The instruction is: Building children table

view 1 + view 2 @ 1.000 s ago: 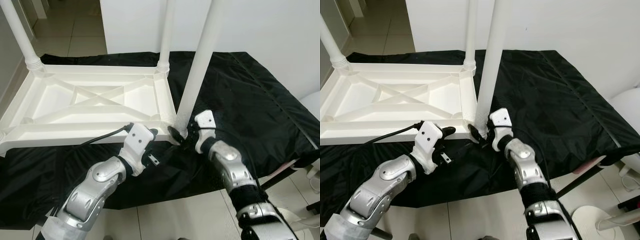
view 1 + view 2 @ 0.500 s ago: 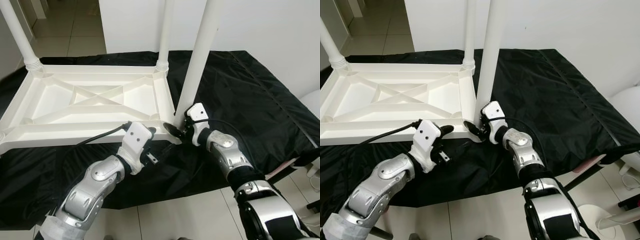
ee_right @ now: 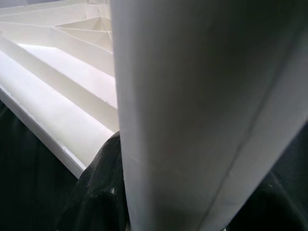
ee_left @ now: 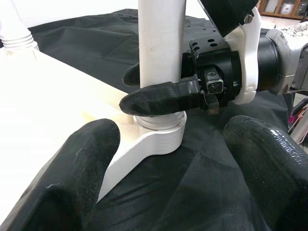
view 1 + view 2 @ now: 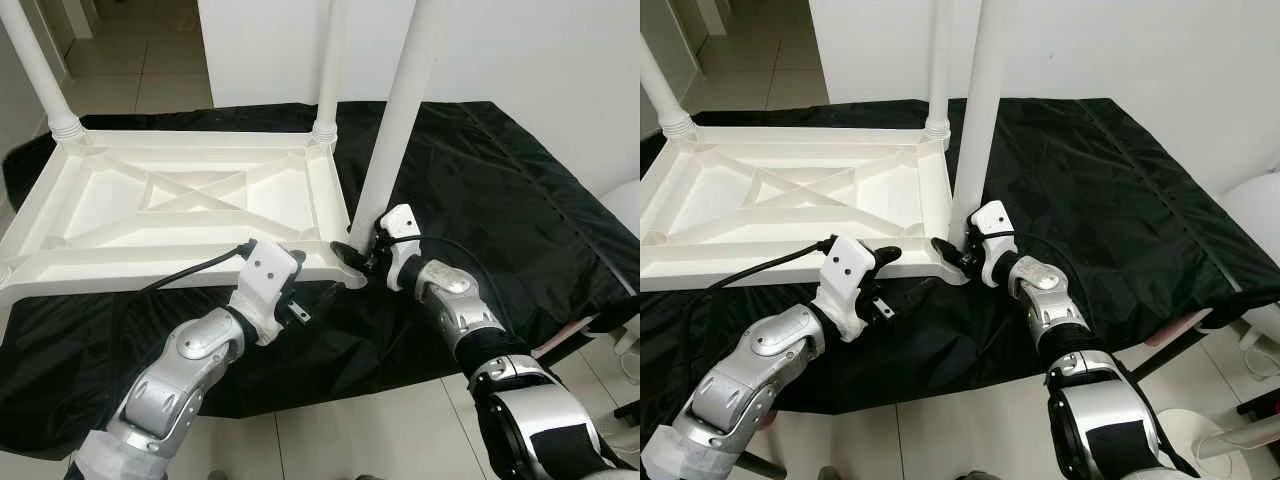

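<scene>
A white plastic children's table (image 5: 180,200) lies upside down on a black cloth. Upright legs stand at its far left corner (image 5: 40,70) and far right corner (image 5: 328,70). A third leg (image 5: 400,120) stands in the near right corner socket (image 4: 159,137). My right gripper (image 5: 358,262) is shut around this leg just above the socket, with one finger (image 4: 163,98) on each side of it. My left gripper (image 5: 318,278) is open and empty. It hovers low by the table's front edge, just left of that socket, with its fingertips (image 4: 72,168) apart and pointing at it.
The black cloth (image 5: 520,180) covers the work surface and drops off at the front to a tiled floor (image 5: 330,430). A white wall (image 5: 540,50) stands close behind. A black cable (image 5: 190,275) runs from my left wrist along the table's front edge. A white rounded object (image 5: 625,205) is at the right.
My right forearm has swung up and to the right while the gripper stays on the leg's base. My left gripper has edged closer to the table's front edge.
</scene>
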Motion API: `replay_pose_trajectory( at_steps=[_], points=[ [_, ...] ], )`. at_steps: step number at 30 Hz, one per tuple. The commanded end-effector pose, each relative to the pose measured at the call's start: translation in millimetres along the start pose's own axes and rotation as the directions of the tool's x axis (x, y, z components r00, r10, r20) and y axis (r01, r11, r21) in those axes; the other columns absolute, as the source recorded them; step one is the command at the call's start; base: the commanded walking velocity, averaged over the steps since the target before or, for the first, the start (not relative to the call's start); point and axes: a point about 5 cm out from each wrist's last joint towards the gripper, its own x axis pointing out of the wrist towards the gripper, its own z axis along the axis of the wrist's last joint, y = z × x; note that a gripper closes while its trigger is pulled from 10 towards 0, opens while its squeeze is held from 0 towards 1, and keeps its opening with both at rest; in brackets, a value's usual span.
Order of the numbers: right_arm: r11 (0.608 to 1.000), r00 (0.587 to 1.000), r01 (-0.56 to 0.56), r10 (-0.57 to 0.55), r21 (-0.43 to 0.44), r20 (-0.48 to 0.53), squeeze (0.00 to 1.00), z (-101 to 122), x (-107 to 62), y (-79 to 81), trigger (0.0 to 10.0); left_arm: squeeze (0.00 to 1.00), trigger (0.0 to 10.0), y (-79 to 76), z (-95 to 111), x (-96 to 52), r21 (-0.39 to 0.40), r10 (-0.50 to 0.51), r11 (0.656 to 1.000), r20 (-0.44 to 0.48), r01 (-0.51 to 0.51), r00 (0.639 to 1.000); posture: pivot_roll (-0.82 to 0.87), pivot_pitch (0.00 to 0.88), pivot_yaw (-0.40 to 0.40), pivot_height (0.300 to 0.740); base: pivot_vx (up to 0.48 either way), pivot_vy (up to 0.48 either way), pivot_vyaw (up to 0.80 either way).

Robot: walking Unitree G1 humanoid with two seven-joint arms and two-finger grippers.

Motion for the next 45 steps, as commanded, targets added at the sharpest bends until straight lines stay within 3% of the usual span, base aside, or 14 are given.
replay_pose_trajectory(
  at_steps=[1, 5, 10, 14, 18, 21, 26, 27, 34, 41, 42, 43, 44, 45],
  points=[
    [0.997, 0.998, 0.053, -0.051, 0.064, -0.04, 0.0, -7.9, 0.8, 0.7, 10.0, 0.0, 10.0, -0.5, 0.1, 1.3, 0.026, -0.034, 0.999, -0.013, 0.035, 0.999, 0.01, 0.078, -0.027, 0.74, 0.0, 0.0, 0.0],
    [0.988, 0.993, 0.12, -0.117, 0.096, -0.036, 0.0, -5.8, 3.6, 0.9, 10.0, 0.0, 10.0, -0.5, -0.1, 1.9, 0.037, -0.027, 0.999, -0.014, 0.028, 1.0, 0.01, 0.08, -0.026, 0.74, 0.0, 0.0, 0.0],
    [0.926, 0.943, 0.333, -0.324, 0.179, -0.077, 0.0, -8.8, 7.5, 6.9, 10.0, 0.0, 10.0, 0.0, -4.9, 2.2, 0.032, -0.003, 0.999, -0.027, 0.004, 1.0, 0.01, 0.087, -0.027, 0.74, 0.0, 0.0, 0.0],
    [0.801, 0.818, 0.575, -0.568, 0.166, -0.09, 0.0, -13.7, 3.0, 21.1, 10.0, 0.0, 10.0, 4.7, -11.6, 3.7, 0.009, 0.064, 0.998, -0.042, -0.064, 0.997, 0.01, 0.094, -0.031, 0.74, 0.0, 0.0, 0.0],
    [0.726, 0.742, 0.668, -0.666, 0.163, -0.074, 0.0, -12.0, 1.4, 31.8, 10.0, 0.0, 10.0, 12.3, -16.2, 6.0, 0.013, 0.139, 0.99, -0.061, -0.139, 0.988, 0.01, 0.096, -0.032, 0.74, 0.0, 0.0, 0.0],
    [0.741, 0.763, 0.644, -0.637, 0.19, -0.107, 0.0, -12.3, 10.4, 47.8, 10.0, 0.0, 10.0, 20.9, -17.8, 8.5, 0.028, 0.227, 0.974, -0.071, -0.225, 0.971, 0.01, 0.097, -0.031, 0.74, 0.0, 0.0, 0.0],
    [0.748, 0.768, 0.639, -0.635, 0.182, -0.088, 0.0, -7.2, 5.9, 41.2, 10.0, 0.0, 10.0, 25.7, -13.5, 10.8, 0.023, 0.281, 0.96, -0.045, -0.28, 0.959, 0.0, 0.096, -0.031, 0.74, 0.0, 0.0, 0.0],
    [0.751, 0.772, 0.633, -0.631, 0.19, -0.075, 1.0, -6.0, 4.0, 40.0, 10.0, 0.0, 10.0, 26.1, -13.0, 11.3, 0.028, 0.285, 0.958, -0.041, -0.284, 0.958, 0.0, 0.095, -0.032, 0.74, 0.0, 0.0, 0.0],
    [0.757, 0.769, 0.624, -0.639, 0.194, 0.016, 1.0, 5.9, -4.5, 40.2, 10.0, 0.0, 10.0, 30.1, -8.6, 13.9, 0.013, 0.329, 0.944, -0.012, -0.329, 0.944, 0.0, 0.087, -0.038, 0.74, 0.0, 0.0, 0.0],
    [0.781, 0.795, 0.603, -0.605, 0.164, -0.039, 1.0, -3.6, -17.0, 52.0, 10.0, 0.0, 10.0, 23.4, -4.1, 16.2, -0.009, 0.304, 0.953, 0.023, -0.304, 0.952, 0.0, 0.085, -0.048, 0.74, 0.0, 0.0, 0.0],
    [0.792, 0.805, 0.59, -0.592, 0.157, -0.04, 0.71, -4.8, -21.8, 55.3, 10.0, 0.0, 10.0, 22.9, -3.7, 16.3, -0.007, 0.309, 0.951, 0.027, -0.309, 0.951, 0.0, 0.085, -0.048, 0.74, 0.0, 0.0, 0.0],
    [0.801, 0.813, 0.579, -0.58, 0.152, -0.037, 0.71, -5.2, -25.1, 57.5, 10.0, 0.0, 10.0, 22.6, -3.6, 16.4, -0.006, 0.314, 0.949, 0.028, -0.314, 0.949, -0.01, 0.085, -0.048, 0.74, 0.0, 0.0, 0.0],
    [0.813, 0.823, 0.564, -0.567, 0.142, -0.024, 0.0, -4.9, -30.1, 60.1, 10.0, 0.0, 10.0, 22.9, -3.4, 16.1, -0.012, 0.32, 0.947, 0.031, -0.32, 0.947, -0.01, 0.085, -0.048, 0.74, 0.0, 0.0, 0.0],
    [0.821, 0.83, 0.554, -0.558, 0.137, -0.015, 0.0, -4.6, -33.1, 61.8, 10.0, 0.0, 10.0, 23.1, -3.2, 16.0, -0.017, 0.323, 0.946, 0.033, -0.323, 0.946, -0.01, 0.085, -0.048, 0.74, 0.0, 0.0, 0.0]
  ],
)
